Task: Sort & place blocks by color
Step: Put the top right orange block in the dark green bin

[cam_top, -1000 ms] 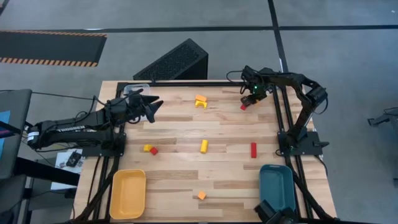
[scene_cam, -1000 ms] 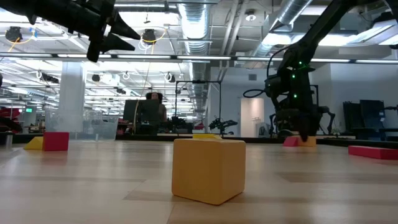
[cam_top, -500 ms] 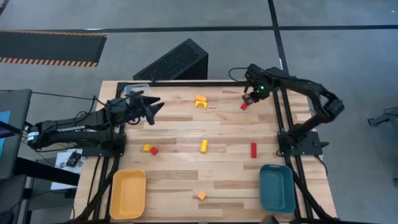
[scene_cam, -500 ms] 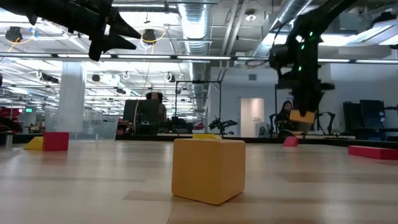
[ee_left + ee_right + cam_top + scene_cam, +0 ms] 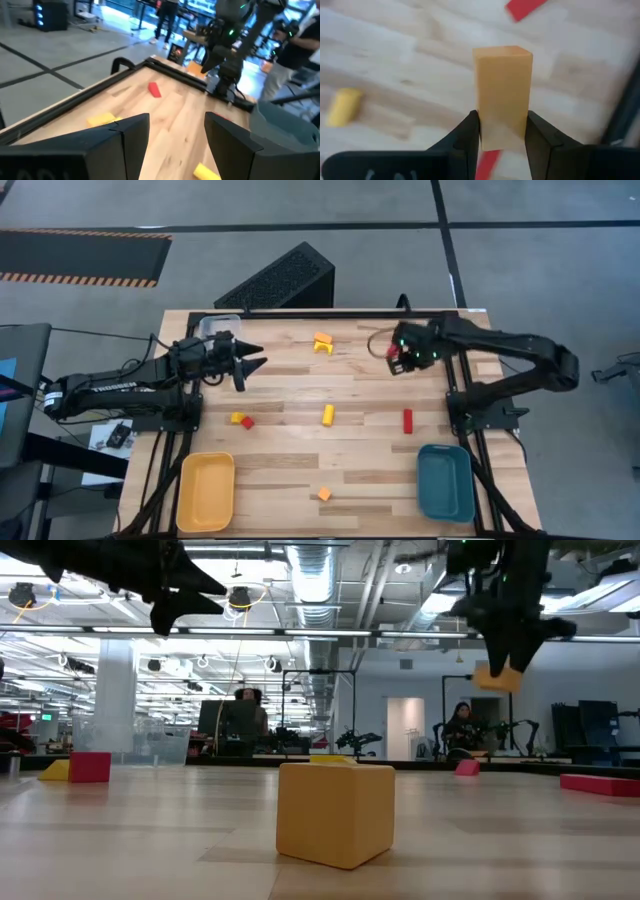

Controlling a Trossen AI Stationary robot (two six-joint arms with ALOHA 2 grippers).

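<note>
My right gripper (image 5: 399, 360) (image 5: 503, 652) hangs over the far right part of the table, shut on an orange block (image 5: 502, 90) (image 5: 497, 677). A small red block (image 5: 389, 351) (image 5: 466, 768) lies on the wood just beside it. My left gripper (image 5: 251, 363) (image 5: 175, 131) hovers open over the far left part and touches nothing. Lying on the table are a yellow arch with an orange block (image 5: 322, 341), a yellow bar (image 5: 328, 415), a red bar (image 5: 407, 421), a yellow and red pair (image 5: 242, 420) and an orange cube (image 5: 324, 493) (image 5: 335, 812). My right gripper pinches the orange block between its two fingers (image 5: 469, 134), on two opposite side faces at one end (image 5: 502, 134). The fingers come from above, pointing down. The block is lifted clear of the table, and its free end (image 5: 497, 683) sticks out below the fingertips.
A yellow tray (image 5: 206, 490) sits at the near left corner and a teal tray (image 5: 445, 482) at the near right. A clear tray (image 5: 216, 326) stands at the far left corner by my left arm. A dark frame (image 5: 452, 370) edges the table. A person (image 5: 461, 728) shows far behind.
My right gripper, shut on the orange block, has risen from table level and carried the block well clear of the wood, drifting toward the near edge. The small red block beside it stayed where it lay. My left gripper has shifted slightly toward the near edge.
</note>
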